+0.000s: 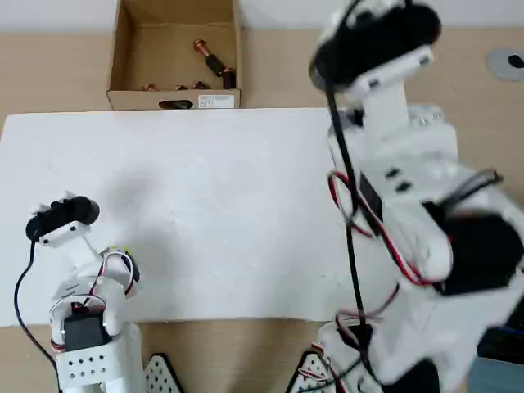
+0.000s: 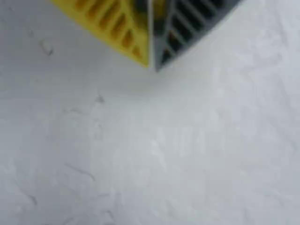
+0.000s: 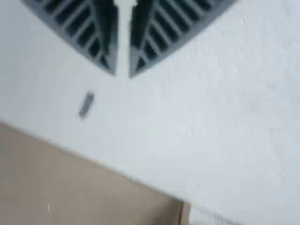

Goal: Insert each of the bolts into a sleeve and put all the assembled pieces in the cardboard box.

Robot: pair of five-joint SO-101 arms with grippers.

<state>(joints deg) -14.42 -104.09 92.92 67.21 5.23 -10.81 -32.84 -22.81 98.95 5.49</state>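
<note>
The cardboard box [image 1: 173, 100] stands at the far edge of the white mat [image 1: 213, 221]. Inside it lies an assembled bolt and sleeve [image 1: 214, 64], copper-coloured with a dark sleeve, and more pieces [image 1: 176, 86] rest along its front wall. My left arm [image 1: 61, 217] is low over the mat's near-left corner. Its gripper [image 2: 152, 63] is shut, the yellow and grey fingers meeting tip to tip just above bare mat. My right arm [image 1: 377, 49] is raised at the right. Its gripper [image 3: 123, 72] hangs over the mat, shut to a thin slit with nothing in it.
A small grey mark [image 3: 86, 104] sits on the mat near the right gripper, close to the mat's edge. Brown tabletop [image 3: 70, 187] lies beyond that edge. A round grey cable port [image 1: 505, 62] is set in the table at the far right.
</note>
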